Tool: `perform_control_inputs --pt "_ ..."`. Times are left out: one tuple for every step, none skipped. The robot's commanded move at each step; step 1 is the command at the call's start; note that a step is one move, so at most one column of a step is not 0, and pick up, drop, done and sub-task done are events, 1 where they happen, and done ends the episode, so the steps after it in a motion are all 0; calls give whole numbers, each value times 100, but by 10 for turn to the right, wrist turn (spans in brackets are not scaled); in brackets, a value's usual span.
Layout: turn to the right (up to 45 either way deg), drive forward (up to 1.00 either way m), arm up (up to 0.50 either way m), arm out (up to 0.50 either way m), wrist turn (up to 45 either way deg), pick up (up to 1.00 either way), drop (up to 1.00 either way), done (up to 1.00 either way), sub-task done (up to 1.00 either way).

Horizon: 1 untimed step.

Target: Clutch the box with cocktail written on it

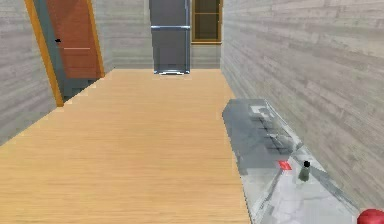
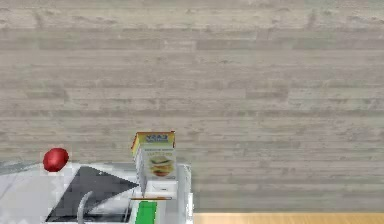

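A small upright box [image 2: 153, 153] with a yellow-orange top and a pale printed front stands on the grey counter [image 2: 20, 185] in the arm side view, just left of the middle, near the counter's right end. The plank wall rises behind it. Its print is too small to read.
A red ball [image 2: 56, 159] lies on the counter left of a dark sink [image 2: 95, 195], with a green strip [image 2: 147, 212] near the bottom edge. In the forward view the counter [image 1: 300, 200] runs along the right wall, carrying a sink [image 1: 262, 120], a small red thing [image 1: 285, 163] and a dark bottle [image 1: 305, 166]. Open wooden floor [image 1: 130, 140] leads to an orange door [image 1: 72, 40] and a grey fridge [image 1: 170, 38].
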Motion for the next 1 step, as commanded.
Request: perform_control_inputs --pt "0 0 0 24 0 0 0 0 0"
